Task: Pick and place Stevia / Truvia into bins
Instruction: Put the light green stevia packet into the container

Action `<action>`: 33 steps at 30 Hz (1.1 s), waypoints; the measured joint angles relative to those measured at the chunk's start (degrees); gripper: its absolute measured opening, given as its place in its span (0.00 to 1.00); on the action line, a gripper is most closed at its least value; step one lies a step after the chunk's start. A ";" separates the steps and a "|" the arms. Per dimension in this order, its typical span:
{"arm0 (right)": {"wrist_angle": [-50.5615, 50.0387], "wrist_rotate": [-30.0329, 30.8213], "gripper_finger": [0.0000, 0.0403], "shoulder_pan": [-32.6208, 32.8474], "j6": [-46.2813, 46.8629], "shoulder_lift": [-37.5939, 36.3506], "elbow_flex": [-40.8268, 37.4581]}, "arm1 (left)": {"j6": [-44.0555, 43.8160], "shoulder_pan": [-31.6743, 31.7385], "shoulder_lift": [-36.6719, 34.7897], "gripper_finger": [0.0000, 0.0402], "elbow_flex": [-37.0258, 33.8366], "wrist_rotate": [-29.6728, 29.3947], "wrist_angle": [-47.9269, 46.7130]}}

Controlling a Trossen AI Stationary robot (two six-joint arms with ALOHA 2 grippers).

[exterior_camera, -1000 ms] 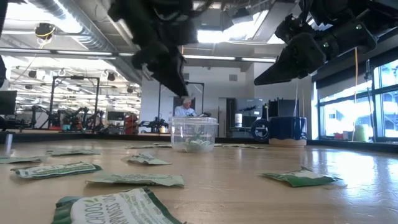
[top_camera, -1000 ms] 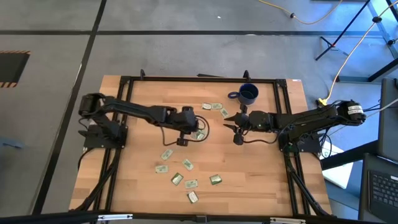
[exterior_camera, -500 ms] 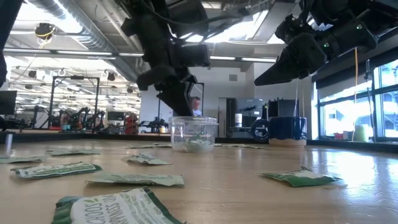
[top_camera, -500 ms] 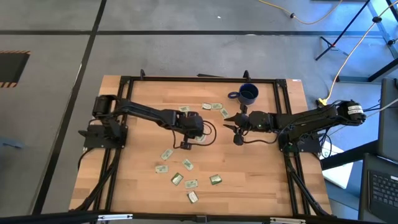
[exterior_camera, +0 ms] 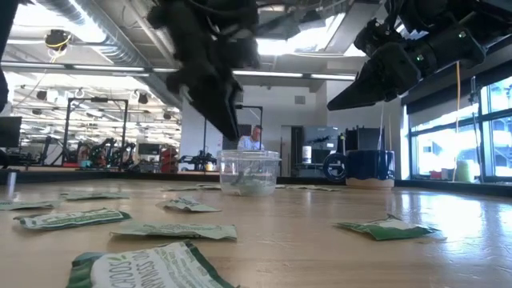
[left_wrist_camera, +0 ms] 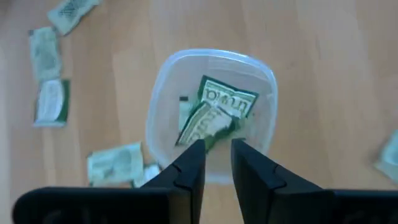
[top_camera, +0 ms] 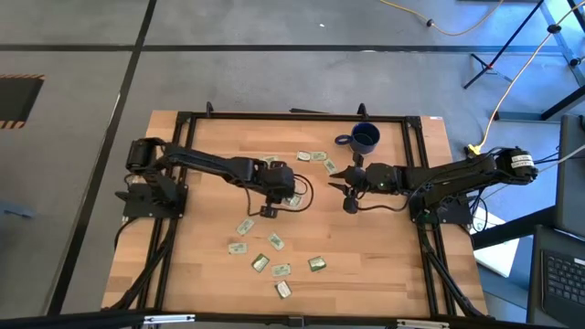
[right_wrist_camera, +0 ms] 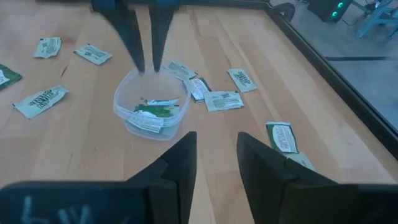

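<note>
The bin is a small clear plastic cup [left_wrist_camera: 211, 112] standing on the wooden table near its middle [top_camera: 294, 197] [exterior_camera: 250, 171] [right_wrist_camera: 152, 109]. A few green-and-white Stevia / Truvia sachets [left_wrist_camera: 217, 111] lie crumpled inside it. My left gripper [left_wrist_camera: 217, 149] hangs just above the cup's rim, slanting down, open, with nothing between its fingers [right_wrist_camera: 147, 46]. Several more sachets lie flat on the table toward the near edge [top_camera: 274, 260] and behind the cup [top_camera: 315, 157]. My right gripper [right_wrist_camera: 216, 152] waits open to the cup's right, above the table [top_camera: 336, 181].
A dark blue mug [top_camera: 366, 139] stands at the far right of the table, behind my right gripper. A black frame [top_camera: 274, 116] runs around the table. Loose sachets [left_wrist_camera: 53, 102] lie close beside the cup.
My left gripper has swung toward the table's right and come down over the cup, tipping more steeply, then drawn back a little toward the left. It stays above the cup's rim. My right arm has kept still.
</note>
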 joint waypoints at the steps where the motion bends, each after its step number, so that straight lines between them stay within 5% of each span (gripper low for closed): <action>1: -0.18 0.00 0.29 0.00 0.04 0.00 0.00 | -1.25 -0.17 -1.55 0.18 0.00 0.00 -1.68; 6: -0.96 0.00 0.29 0.00 0.13 0.00 0.00 | -9.77 -3.30 -8.70 0.18 -0.75 0.05 -11.80; 12: -1.37 0.00 0.29 0.00 1.46 0.00 0.00 | -20.21 -11.86 -13.65 0.19 -7.54 1.84 -12.76; 20: -1.34 0.00 0.29 0.00 1.44 0.00 0.00 | -37.85 -24.16 -12.31 0.16 -13.40 1.27 -8.08; 33: -1.31 0.00 0.29 0.02 4.39 0.00 0.00 | -50.62 -34.76 -7.57 0.13 -14.62 -3.64 -3.80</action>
